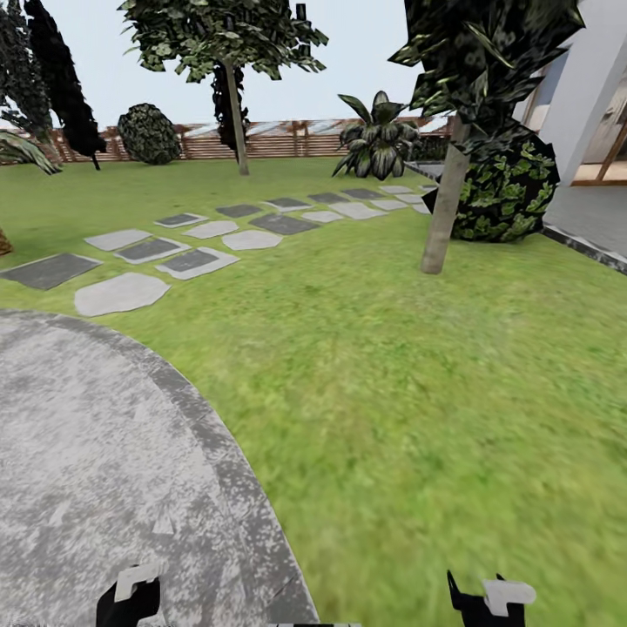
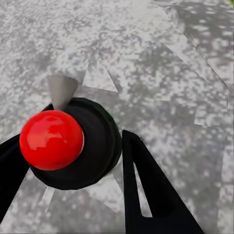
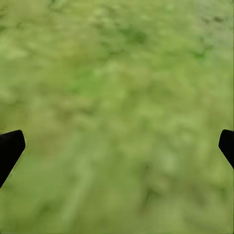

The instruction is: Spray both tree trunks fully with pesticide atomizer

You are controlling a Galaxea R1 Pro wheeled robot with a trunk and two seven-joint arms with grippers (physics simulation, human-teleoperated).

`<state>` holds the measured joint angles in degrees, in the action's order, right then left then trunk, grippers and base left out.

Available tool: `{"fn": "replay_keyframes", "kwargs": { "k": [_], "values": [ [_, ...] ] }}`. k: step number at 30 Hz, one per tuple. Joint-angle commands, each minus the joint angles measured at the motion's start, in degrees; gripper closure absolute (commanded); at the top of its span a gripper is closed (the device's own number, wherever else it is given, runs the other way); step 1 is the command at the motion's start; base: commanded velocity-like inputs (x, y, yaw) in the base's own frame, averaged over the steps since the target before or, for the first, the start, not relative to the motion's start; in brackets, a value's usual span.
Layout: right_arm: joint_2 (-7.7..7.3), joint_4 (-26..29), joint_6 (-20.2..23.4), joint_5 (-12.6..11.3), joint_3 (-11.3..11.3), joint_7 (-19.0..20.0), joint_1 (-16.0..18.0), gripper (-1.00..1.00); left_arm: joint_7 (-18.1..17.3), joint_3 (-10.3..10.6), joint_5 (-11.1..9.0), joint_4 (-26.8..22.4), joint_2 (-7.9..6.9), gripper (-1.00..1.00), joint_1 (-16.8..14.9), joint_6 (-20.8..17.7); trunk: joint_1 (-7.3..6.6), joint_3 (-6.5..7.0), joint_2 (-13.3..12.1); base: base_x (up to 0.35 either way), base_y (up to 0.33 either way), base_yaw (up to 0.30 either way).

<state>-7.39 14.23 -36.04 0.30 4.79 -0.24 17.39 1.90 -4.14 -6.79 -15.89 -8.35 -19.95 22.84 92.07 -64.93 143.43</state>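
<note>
The pesticide atomizer (image 2: pixel 97 146), dark-bodied with a round red top and a pale nozzle, sits between the black fingers of my left gripper (image 2: pixel 73 146), which is shut on it above the grey concrete floor (image 2: pixel 161 58). In the head view my left gripper (image 1: pixel 129 599) hangs low over the floor (image 1: pixel 96 470). Out over the lawn, my right gripper (image 1: pixel 488 601) stands open and holds nothing. One tree trunk (image 1: pixel 444 209) rises ahead to the right. The other tree's trunk (image 1: pixel 235 122) stands farther back near the fence.
Flat grey stepping stones (image 1: pixel 183 248) cross the lawn (image 1: pixel 409 383) from left to centre. A round dark shrub (image 1: pixel 505 187) and the white house wall (image 1: pixel 592 87) flank the near tree. A striped broad-leaved plant (image 1: pixel 379 139) and the slatted fence (image 1: pixel 287 139) lie behind.
</note>
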Motion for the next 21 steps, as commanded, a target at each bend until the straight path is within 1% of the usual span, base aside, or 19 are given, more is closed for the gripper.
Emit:
{"fn": "replay_keyframes", "kwargs": {
  "k": [1, 15, 21],
  "values": [
    [0.01, 0.0, -0.2, 0.1, 0.1, 0.0, 0.0, -1.0, -0.1, 0.1, -0.5, 0.1, 0.0, 1.0, 0.0, 0.2, -0.04, 0.19, 0.0, 0.0, 0.0, 0.277],
    [0.01, -0.1, -0.2, 0.1, 0.1, 0.0, 0.0, -1.0, -0.1, 0.1, -0.5, 0.1, 0.0, 1.0, 0.1, 0.2, -0.4, 3.29, -0.2, 0.0, 0.0, 0.278],
    [0.01, -0.1, -0.2, 0.2, 0.1, 0.1, 0.0, -1.0, -0.1, 0.1, -0.5, 0.1, 0.03, 1.0, 0.1, 0.2, -1.71, 4.36, -2.6, 0.0, 0.0, 0.278]
  ]
}}
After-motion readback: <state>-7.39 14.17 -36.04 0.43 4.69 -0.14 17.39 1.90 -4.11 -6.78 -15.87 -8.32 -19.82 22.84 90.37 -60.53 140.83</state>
